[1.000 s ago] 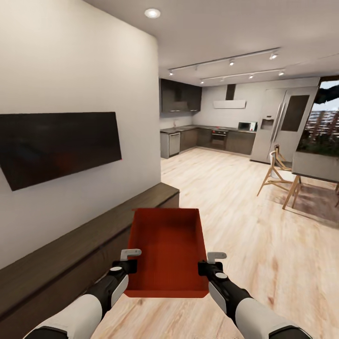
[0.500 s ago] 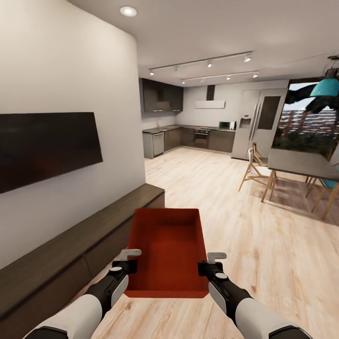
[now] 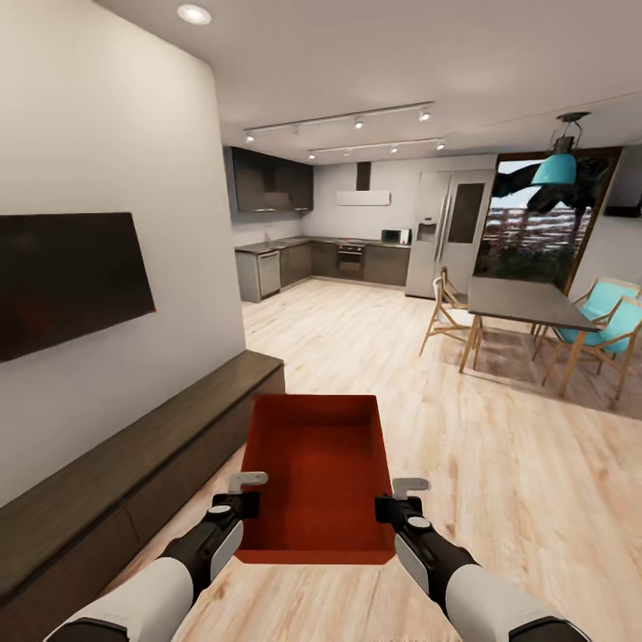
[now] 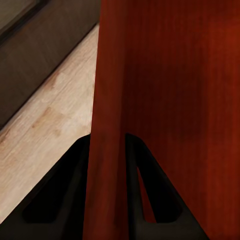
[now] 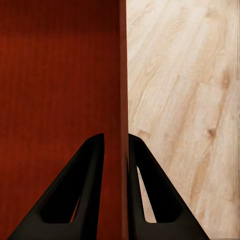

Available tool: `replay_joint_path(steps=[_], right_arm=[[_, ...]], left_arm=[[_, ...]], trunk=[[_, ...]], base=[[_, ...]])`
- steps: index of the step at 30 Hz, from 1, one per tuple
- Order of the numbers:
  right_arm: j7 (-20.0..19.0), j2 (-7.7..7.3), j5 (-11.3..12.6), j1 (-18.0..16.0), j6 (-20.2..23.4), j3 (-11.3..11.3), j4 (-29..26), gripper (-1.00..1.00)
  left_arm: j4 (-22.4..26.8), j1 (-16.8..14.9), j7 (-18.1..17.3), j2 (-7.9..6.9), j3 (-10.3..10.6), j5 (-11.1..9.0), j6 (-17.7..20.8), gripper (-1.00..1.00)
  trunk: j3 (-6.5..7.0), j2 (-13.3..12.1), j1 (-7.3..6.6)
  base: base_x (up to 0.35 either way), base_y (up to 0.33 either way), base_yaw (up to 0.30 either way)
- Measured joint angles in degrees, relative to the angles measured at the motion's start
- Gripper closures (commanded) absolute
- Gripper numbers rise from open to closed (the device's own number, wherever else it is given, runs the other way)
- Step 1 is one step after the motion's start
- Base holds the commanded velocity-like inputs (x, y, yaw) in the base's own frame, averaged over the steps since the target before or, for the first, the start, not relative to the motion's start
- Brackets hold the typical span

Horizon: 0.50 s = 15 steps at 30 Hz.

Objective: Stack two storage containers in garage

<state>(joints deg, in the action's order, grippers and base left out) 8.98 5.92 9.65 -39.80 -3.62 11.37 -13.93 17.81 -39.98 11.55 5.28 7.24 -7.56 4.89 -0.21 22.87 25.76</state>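
Note:
One orange-red storage container (image 3: 316,473) is carried level in front of me, above the light wood plank flooring of the living room. My left gripper (image 3: 248,489) is shut on its left wall (image 4: 106,150), one finger on each side. My right gripper (image 3: 403,492) is shut on its right wall (image 5: 122,125) the same way. The bin is lidless and holds nothing.
A long dark wood cabinet (image 3: 134,486) runs along the left wall under a black TV (image 3: 62,278). Ahead lies open plank floor (image 3: 357,348) leading to a dark kitchen (image 3: 312,259). A dining table (image 3: 517,308) with wooden and teal chairs stands at the right.
The whole view has swung to the right: the wall and TV slid left and the dining table and lamp came into sight. The container and both grippers hold the same pose.

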Motion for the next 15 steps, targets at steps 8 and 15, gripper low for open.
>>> replay_joint_path(steps=[8,15], right_arm=[[0.0,-0.03,0.0,0.0,0.0,0.0,0.0,1.0],[0.0,-0.01,0.0,0.0,0.0,0.0,0.0,1.0]], left_arm=[[0.0,0.0,0.0,0.06,-0.3,0.3,0.0,1.0],[0.0,0.0,0.0,0.04,-0.2,0.2,0.0,1.0]], trunk=[[0.0,0.0,0.0],[0.0,0.0,0.0]], base=[[0.0,0.0,-0.244],[0.0,0.0,-0.244]])
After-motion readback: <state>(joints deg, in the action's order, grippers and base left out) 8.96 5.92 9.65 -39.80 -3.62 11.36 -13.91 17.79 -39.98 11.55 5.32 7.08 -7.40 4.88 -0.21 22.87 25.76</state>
